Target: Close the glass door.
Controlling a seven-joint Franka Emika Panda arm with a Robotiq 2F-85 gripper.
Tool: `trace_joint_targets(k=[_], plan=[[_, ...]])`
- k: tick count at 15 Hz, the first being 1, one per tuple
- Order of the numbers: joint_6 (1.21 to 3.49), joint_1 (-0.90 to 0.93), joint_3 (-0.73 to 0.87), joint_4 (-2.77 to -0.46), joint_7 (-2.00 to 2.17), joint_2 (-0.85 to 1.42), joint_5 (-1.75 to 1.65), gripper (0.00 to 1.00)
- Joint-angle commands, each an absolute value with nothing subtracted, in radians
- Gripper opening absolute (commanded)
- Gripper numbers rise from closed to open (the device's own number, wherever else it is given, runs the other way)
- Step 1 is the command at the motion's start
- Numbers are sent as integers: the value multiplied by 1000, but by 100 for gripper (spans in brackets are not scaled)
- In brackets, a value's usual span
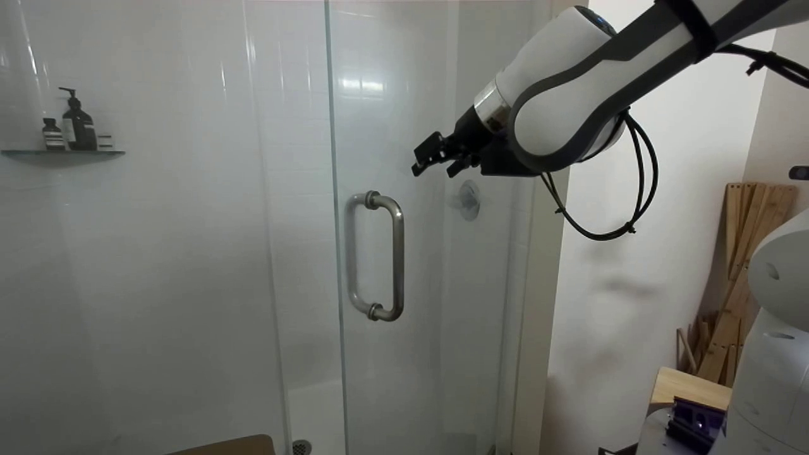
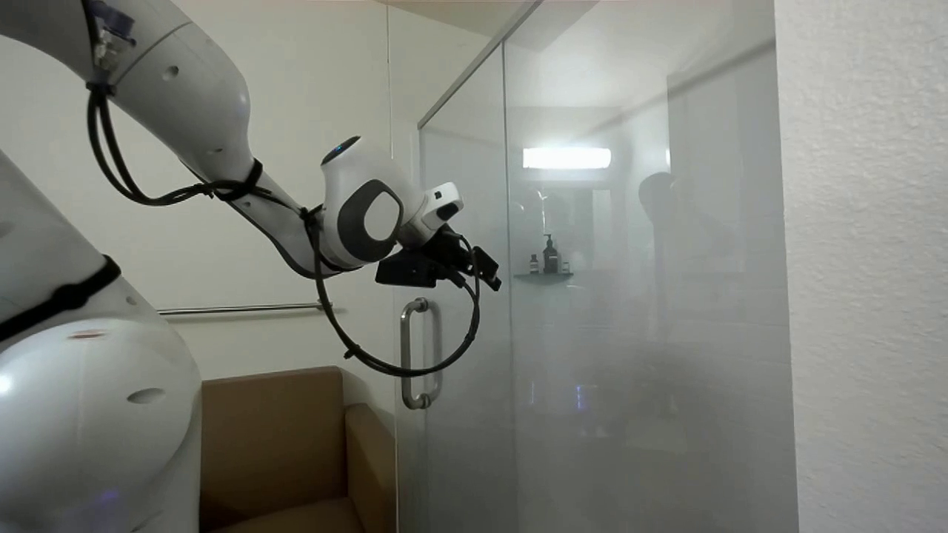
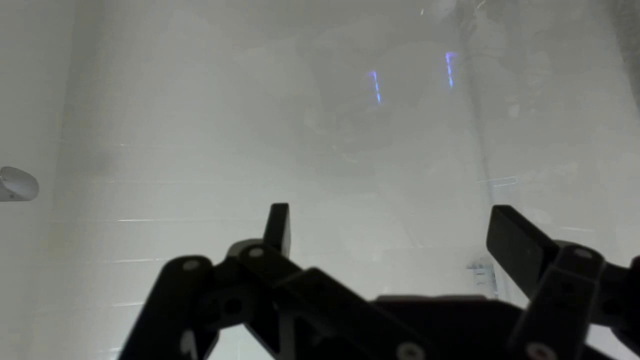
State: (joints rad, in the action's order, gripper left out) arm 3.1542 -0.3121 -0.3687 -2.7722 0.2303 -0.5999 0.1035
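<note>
The glass door (image 1: 420, 354) is a tall clear panel with a vertical chrome loop handle (image 1: 397, 256) near its free edge. The door (image 2: 470, 451) and its handle (image 2: 405, 355) also show in an exterior view, left of a seam. How far the door stands open I cannot tell. My gripper (image 1: 435, 169) is above and to the right of the handle, apart from it, with its fingers angled down. It also shows in an exterior view (image 2: 478, 280), partly hidden by its own mount and cable. In the wrist view the gripper (image 3: 390, 212) is open and empty; the handle is out of view.
A handleless fixed glass panel (image 2: 644, 437) stands beside the door. Behind the glass are a small corner shelf (image 1: 60, 152) with bottles and a round shower valve (image 1: 469, 200). A brown sofa (image 2: 274, 444) and a towel bar (image 2: 244, 309) are nearby. A cable loop (image 1: 639, 208) hangs below the wrist.
</note>
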Motion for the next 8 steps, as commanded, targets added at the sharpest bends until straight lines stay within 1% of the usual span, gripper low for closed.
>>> trace_joint_targets(k=[1, 8], plan=[[3165, -411, -471, -2737, 290, -554, 102, 100], [3150, -675, -741, -2678, 392, -546, 93, 100]])
